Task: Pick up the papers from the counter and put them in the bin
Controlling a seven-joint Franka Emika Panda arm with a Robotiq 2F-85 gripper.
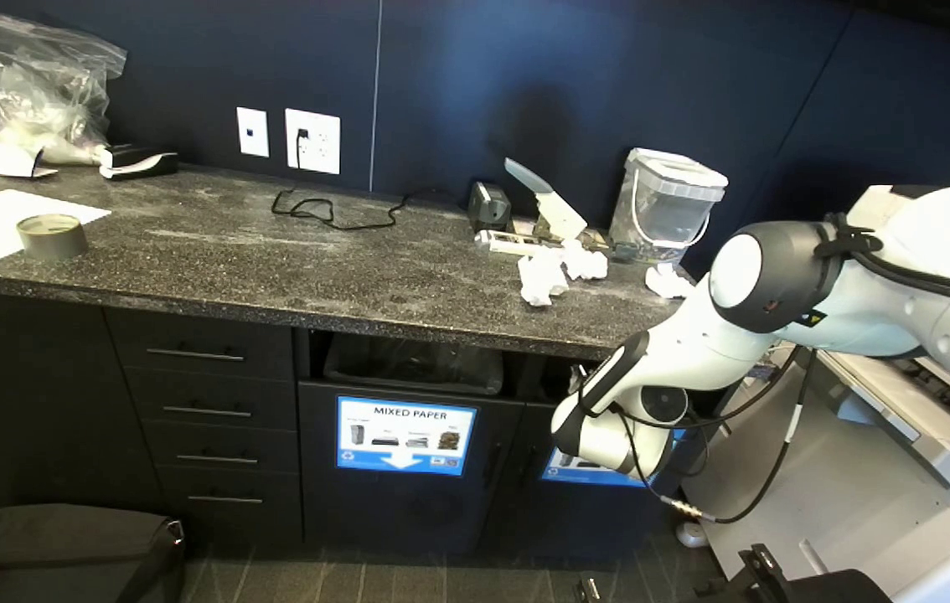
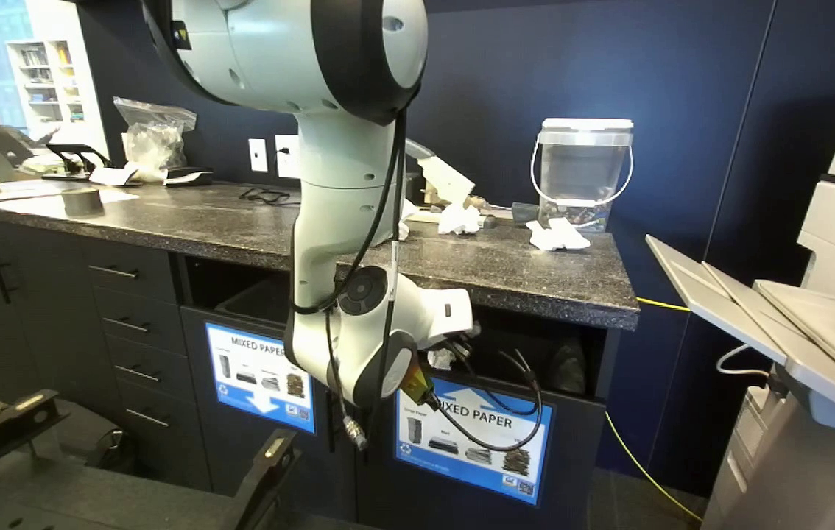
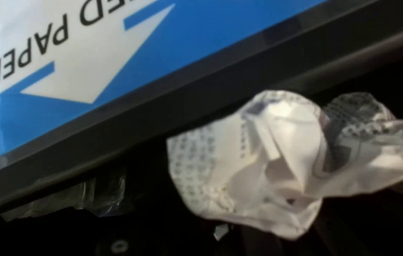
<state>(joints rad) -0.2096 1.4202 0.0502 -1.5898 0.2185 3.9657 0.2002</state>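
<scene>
Several white crumpled papers lie on the dark counter: one near the stapler, one beside it and one in front of the clear bucket. They also show in an exterior view. My gripper points into the right-hand bin opening under the counter, above its MIXED PAPER sign. A crumpled printed paper sits at my fingertips by the bin's front edge; it also shows in an exterior view. The fingers are mostly hidden by it and by shadow, but appear shut on it.
The counter's front edge overhangs the opening above my wrist. A left-hand bin stands beside this one. The stapler and bucket stand at the back. A printer is close to the right of the arm.
</scene>
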